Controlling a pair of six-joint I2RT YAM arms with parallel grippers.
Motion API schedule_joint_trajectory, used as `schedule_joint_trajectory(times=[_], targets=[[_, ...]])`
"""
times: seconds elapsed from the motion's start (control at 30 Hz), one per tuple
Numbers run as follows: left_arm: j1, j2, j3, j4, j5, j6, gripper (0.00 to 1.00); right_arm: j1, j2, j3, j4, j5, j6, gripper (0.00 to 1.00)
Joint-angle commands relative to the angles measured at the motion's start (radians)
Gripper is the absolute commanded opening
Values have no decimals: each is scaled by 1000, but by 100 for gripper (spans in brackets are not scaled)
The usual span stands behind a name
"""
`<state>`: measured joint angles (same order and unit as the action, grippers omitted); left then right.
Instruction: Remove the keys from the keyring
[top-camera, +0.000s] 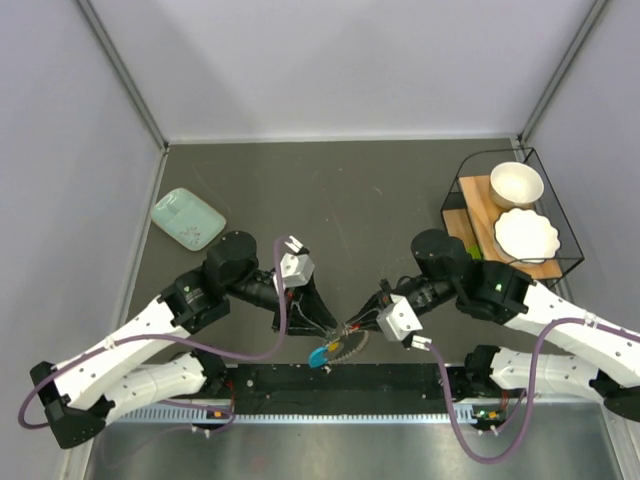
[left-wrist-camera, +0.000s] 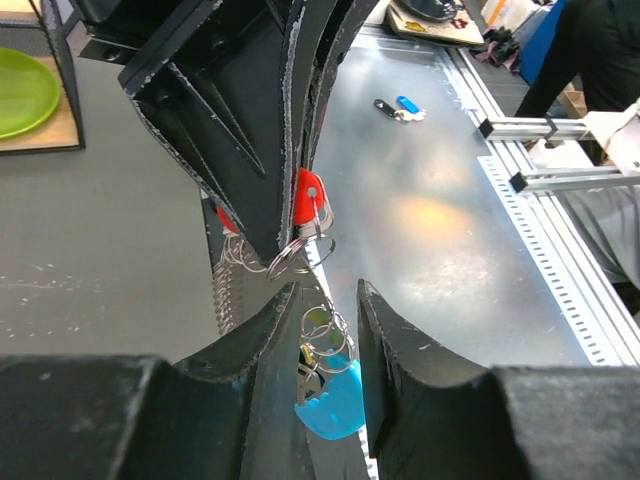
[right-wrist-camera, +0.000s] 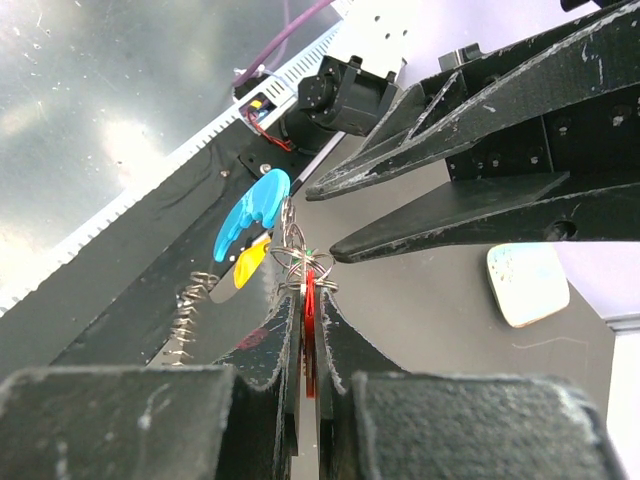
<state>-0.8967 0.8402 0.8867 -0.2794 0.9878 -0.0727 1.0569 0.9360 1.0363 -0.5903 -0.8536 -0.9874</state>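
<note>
My right gripper (right-wrist-camera: 309, 295) is shut on a red-headed key (right-wrist-camera: 309, 330) and holds it edge-on above the table's near edge. The keyring (right-wrist-camera: 303, 262), a bunch of thin wire rings, hangs from that key's head. A blue scalloped tag (right-wrist-camera: 252, 212), a yellow key head (right-wrist-camera: 249, 263) and a wire coil (right-wrist-camera: 190, 305) dangle from it. My left gripper (left-wrist-camera: 328, 290) meets it from the other side with jaws apart. The rings (left-wrist-camera: 322, 325) and the blue tag (left-wrist-camera: 335, 405) hang just beyond its fingertips. From above, both grippers (top-camera: 325, 325) (top-camera: 352, 325) converge on the bunch (top-camera: 338, 347).
A mint-green flat box (top-camera: 187, 218) lies at the back left. A black wire rack (top-camera: 470, 175) at the back right holds a white bowl (top-camera: 516, 184) and a scalloped plate (top-camera: 526, 235). Beyond the near edge, two small fobs (left-wrist-camera: 400, 108) lie on a metal bench.
</note>
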Motion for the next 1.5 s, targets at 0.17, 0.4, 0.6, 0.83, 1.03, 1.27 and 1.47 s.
schedule_joint_trajectory(times=[0.17, 0.4, 0.6, 0.83, 1.03, 1.27, 1.47], targets=[[-5, 36, 17, 66, 38, -32, 34, -9, -20, 47, 70, -32, -19, 0], [-4, 50, 18, 97, 26, -38, 33, -9, -20, 42, 70, -38, -14, 0], [-4, 60, 18, 123, 49, -61, 33, -8, -22, 44, 72, -38, -16, 0], [-5, 65, 11, 144, 83, -98, 32, -9, -20, 41, 75, -38, -16, 0], [-8, 80, 1, 163, 94, -116, 31, -9, -16, 39, 80, -32, -16, 0], [-8, 83, 0, 146, 89, -95, 31, -9, -13, 42, 84, -16, -19, 0], [-8, 65, 3, 91, -4, -27, 31, -9, -12, 42, 87, -21, -16, 0]])
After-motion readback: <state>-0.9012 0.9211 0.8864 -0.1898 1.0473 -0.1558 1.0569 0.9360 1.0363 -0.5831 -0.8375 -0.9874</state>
